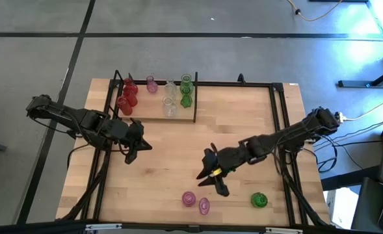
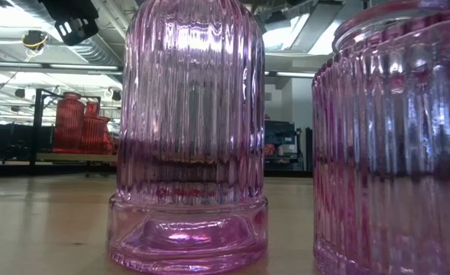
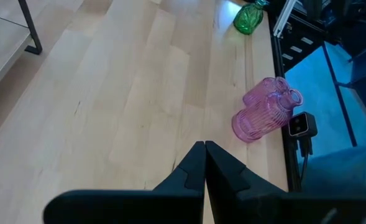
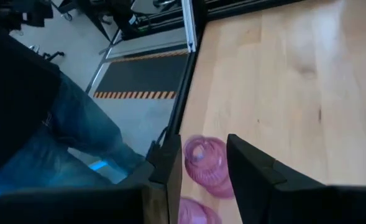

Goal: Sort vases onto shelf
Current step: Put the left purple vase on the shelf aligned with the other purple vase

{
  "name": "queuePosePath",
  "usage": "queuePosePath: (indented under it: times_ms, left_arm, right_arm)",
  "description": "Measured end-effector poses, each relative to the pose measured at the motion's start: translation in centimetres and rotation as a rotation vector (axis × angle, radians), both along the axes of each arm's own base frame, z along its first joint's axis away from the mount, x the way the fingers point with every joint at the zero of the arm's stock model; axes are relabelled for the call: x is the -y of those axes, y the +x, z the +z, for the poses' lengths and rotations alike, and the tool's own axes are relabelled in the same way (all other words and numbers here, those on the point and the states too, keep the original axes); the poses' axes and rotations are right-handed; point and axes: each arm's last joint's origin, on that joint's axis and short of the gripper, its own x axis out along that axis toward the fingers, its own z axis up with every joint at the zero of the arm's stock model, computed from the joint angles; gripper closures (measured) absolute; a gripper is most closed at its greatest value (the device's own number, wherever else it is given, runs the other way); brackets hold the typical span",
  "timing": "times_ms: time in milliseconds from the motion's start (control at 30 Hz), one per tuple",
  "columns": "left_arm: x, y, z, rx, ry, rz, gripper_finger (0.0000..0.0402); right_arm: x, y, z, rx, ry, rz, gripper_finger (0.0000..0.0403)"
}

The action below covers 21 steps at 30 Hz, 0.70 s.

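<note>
The right gripper [image 1: 212, 181] hangs with its fingers spread apart and empty, just above two pink vases [image 1: 196, 202] that stand close together near the front edge of the table [image 1: 243, 123]. A green vase [image 1: 259, 200] stands on the right of the pink vases. The left gripper [image 1: 136, 148] has its fingers pressed together, to the left of them. The shelf [image 1: 153, 112], at the far edge, carries red, pink, clear and green vases.

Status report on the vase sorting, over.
Right gripper open above a pink vase near the table's front edge. Left gripper shut, idle mid-table. Shelf holds red, pink, clear, green vases. Nothing blocking.
</note>
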Motion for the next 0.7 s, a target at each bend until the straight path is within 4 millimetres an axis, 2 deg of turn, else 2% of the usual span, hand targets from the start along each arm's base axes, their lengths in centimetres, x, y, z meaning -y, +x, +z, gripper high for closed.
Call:
queuePosePath:
  times_ms: [200,400,700]
  left_arm:
    - [0.0,0.0,0.0,0.000,0.000,0.000,0.0401]
    - [0.0,0.0,0.0,-0.001,0.000,0.000,0.0401]
    - [0.0,0.0,0.0,0.001,0.002,0.003,0.0401]
  right_arm:
    - [-1.4,1.0,-1.7,-0.015,0.009,-0.027,0.0289]
    - [-1.9,2.2,-2.8,0.013,0.050,-0.054,0.0260]
    - [-3.8,2.3,-5.5,-0.072,0.017,0.049,0.0235]
